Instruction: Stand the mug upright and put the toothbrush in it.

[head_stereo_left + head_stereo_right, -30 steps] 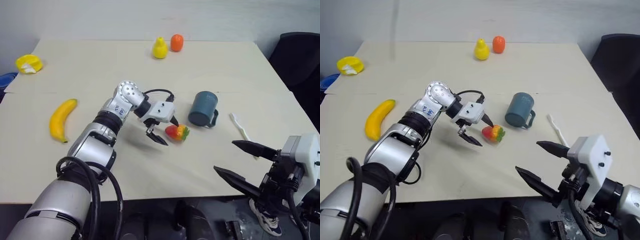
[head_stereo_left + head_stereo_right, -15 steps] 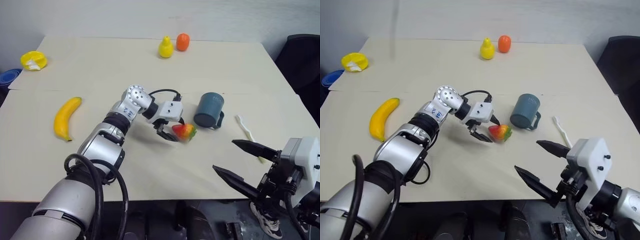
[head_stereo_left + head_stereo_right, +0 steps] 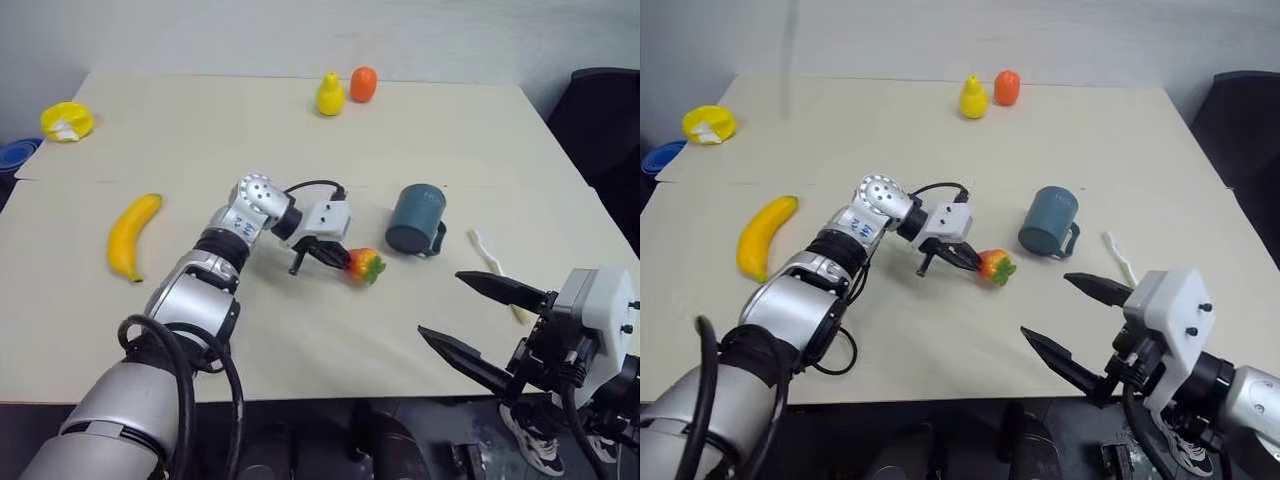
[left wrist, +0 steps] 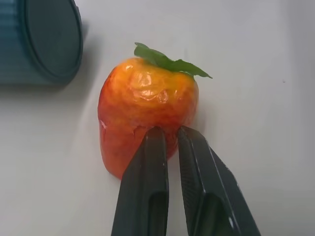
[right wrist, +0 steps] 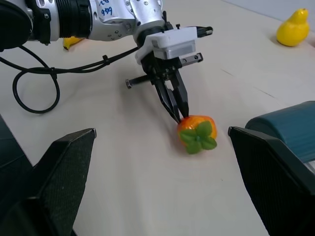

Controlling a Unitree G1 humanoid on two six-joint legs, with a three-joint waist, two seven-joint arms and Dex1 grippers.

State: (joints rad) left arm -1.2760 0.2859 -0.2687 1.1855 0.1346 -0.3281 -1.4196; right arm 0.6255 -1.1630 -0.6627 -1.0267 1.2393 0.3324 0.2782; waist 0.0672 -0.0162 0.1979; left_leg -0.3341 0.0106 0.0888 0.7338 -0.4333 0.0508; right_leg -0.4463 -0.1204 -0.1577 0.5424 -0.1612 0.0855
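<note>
Mug (image 3: 414, 218), slate-blue, lies tipped on the counter (image 3: 200, 130); white toothbrush (image 3: 492, 263) beside it. Left end effector (image 4: 170, 135) clenched, tips against red-orange toy strawberry (image 4: 145, 110). Right end effector (image 3: 478, 320) spread wide, waiting.

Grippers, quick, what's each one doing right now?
Left gripper: shut, tips against the strawberry, nothing held between the jaws.
Right gripper: open, holding nothing.
</note>
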